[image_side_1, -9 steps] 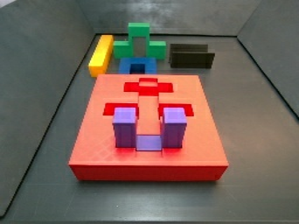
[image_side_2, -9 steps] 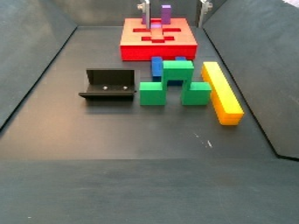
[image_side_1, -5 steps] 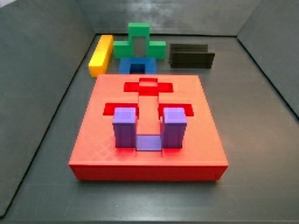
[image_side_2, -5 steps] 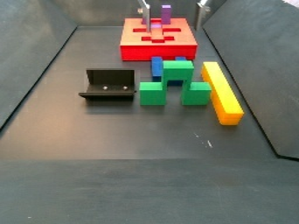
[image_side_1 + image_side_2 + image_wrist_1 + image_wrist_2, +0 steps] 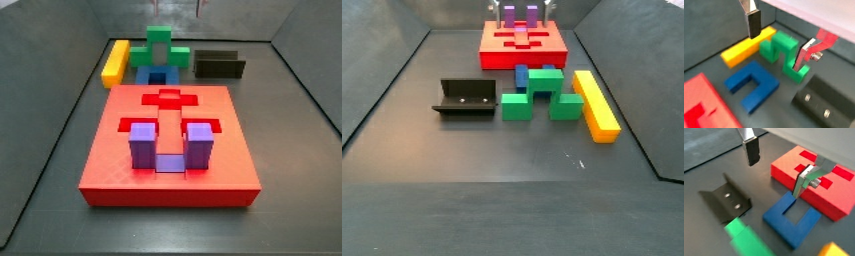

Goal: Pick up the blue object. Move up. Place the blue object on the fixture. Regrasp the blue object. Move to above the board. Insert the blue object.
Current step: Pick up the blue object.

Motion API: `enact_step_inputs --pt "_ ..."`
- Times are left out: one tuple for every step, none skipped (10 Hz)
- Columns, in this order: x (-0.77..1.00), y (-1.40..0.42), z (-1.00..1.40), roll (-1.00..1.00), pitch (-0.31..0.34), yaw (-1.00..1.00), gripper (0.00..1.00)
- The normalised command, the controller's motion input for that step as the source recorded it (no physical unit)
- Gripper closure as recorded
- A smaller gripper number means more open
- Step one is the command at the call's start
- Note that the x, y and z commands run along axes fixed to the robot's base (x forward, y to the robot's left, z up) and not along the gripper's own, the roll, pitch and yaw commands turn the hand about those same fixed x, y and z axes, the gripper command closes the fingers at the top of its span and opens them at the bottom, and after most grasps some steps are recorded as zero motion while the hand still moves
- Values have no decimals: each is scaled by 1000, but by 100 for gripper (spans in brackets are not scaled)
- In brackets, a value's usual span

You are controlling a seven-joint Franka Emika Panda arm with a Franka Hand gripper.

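Note:
The blue object (image 5: 751, 87) lies flat on the dark floor between the red board (image 5: 703, 107) and the green stepped block (image 5: 784, 52). It also shows in a wrist view (image 5: 794, 219) and in both side views (image 5: 156, 76) (image 5: 520, 76), partly hidden by the green block. My gripper (image 5: 779, 42) (image 5: 777, 170) hangs open well above the floor, over the blue object's neighbourhood, with nothing between its fingers. Only its fingertips (image 5: 201, 8) reach the top edge of each side view. The black fixture (image 5: 724, 200) (image 5: 221, 65) (image 5: 465, 98) stands apart from the blue object. The board (image 5: 171, 150) (image 5: 523, 42) carries a purple piece (image 5: 171, 147).
A long yellow bar (image 5: 747, 46) (image 5: 115, 62) (image 5: 595, 104) lies beside the green block (image 5: 163, 48) (image 5: 543, 92). Grey walls enclose the floor on the sides and at the back.
The fingertips have moved along the top of one side view, uncovering the purple piece, and now also show at the top edge of the other. No piece has moved.

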Motion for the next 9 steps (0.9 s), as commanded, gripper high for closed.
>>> enact_step_inputs --pt "80 -566 -551 -80 -170 0 0" --pt "0 -471 -591 -69 -161 0 0" --pt "6 -423 -591 -34 -130 0 0" --pt "34 -334 -569 -17 -100 9 0" --pt "129 -34 -446 -100 -111 0 0" --pt "140 -26 -403 -60 -90 0 0" --pt "54 -29 -451 0 -66 0 0" --pt "0 -71 -446 10 -24 17 0" --pt "0 -191 -446 133 0 29 0"
